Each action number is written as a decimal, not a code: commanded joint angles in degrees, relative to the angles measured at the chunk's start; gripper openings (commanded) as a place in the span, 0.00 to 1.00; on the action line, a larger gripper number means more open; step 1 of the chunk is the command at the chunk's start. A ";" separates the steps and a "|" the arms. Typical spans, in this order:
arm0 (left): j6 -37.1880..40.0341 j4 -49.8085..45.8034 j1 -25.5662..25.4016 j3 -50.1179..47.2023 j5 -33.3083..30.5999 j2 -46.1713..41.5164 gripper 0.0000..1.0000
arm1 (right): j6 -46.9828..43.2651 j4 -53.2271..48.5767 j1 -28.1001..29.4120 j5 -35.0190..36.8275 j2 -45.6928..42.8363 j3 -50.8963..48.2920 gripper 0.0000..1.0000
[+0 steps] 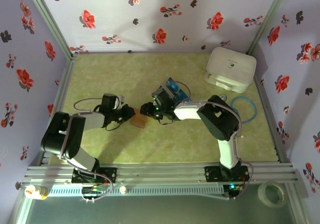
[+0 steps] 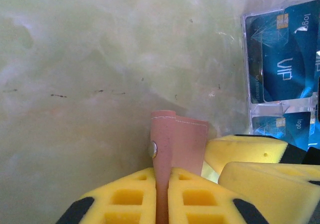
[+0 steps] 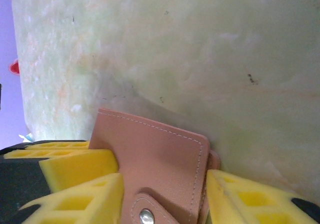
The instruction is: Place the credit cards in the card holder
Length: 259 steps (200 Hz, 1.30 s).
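Looking down from the top external view, the card holder (image 1: 140, 120) is sitting near the middle of the green surface (image 1: 100, 79), caught between the two claws. The left claw (image 1: 131, 115) is reaching in on the holder's left. The right claw (image 1: 148, 109) is meeting it on the holder's upper right. The credit cards (image 1: 175, 88) are lying just beyond the card holder, up and to its right, partly hidden behind the right arm. A white box (image 1: 231, 69) is lying well beyond and to the right of the holder, and a blue ring (image 1: 245, 108) is lying far to the holder's right.

From the left wrist, the left claw (image 2: 162, 184) is pinching narrow on a thin flap of the card holder (image 2: 180, 139), its yellow pads (image 2: 120, 196) pressing the flap from both sides. A metal snap (image 2: 154, 149) is showing on the flap's left edge. The right claw's yellow fingers (image 2: 247, 151) are sitting just right of the holder, touching or nearly touching it. The credit cards (image 2: 280, 64), blue with "VIP" lettering, are lying flat in clear plastic (image 2: 297, 105) beyond and to the right of the holder, apart from it.

From the right wrist, the card holder (image 3: 160, 154) is sitting between the jaws of the right claw (image 3: 165, 176). The jaws are standing partly spread, with a yellow pad (image 3: 85, 199) lying against each side edge of the holder, not gripping it. The holder's snap tab is pointing toward the camera. The holder is tilting above the surface and casting a shadow on it.
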 commanded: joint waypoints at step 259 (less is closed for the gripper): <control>-4.21 0.59 -0.20 5.18 -6.90 -22.11 0.00 | -16.24 -23.42 4.34 15.52 -8.80 16.49 0.67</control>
